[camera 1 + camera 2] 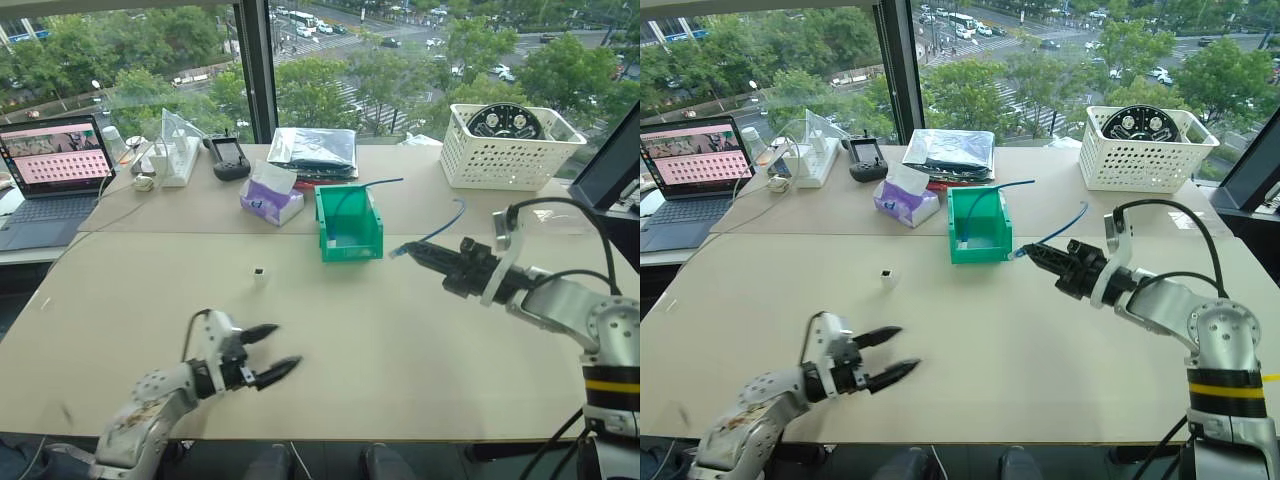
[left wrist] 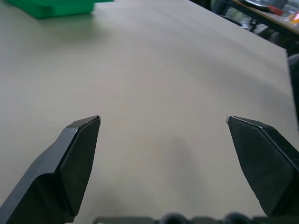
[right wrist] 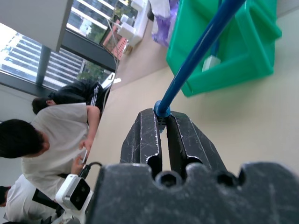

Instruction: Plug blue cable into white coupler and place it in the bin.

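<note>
On the right side of the table, the right gripper (image 1: 408,251) is squeezed tight on the blue cable (image 1: 447,222), close to its plug end. It is held up in the air, just right of the bin (image 1: 349,223). The cord runs back from the fingers toward the far right. Another blue cord (image 1: 365,187) already lies in the bin and hangs over its far edge.

Low at the near left, the left gripper (image 1: 272,352) has its two black fingers spread wide and holds nothing. It floats just over the table (image 1: 400,340).

Between the two, on the bare table, sits the white coupler (image 1: 259,273). It is very small and stands alone, to the near left of the bin.

I think the next job is picking up that little block. The open gripper should come straight at it, go slow, and pinch it by its sides so the hole faces the plug. A fast grab may flick it away. The right arm should keep the plug steady and pointed toward the left.
</note>
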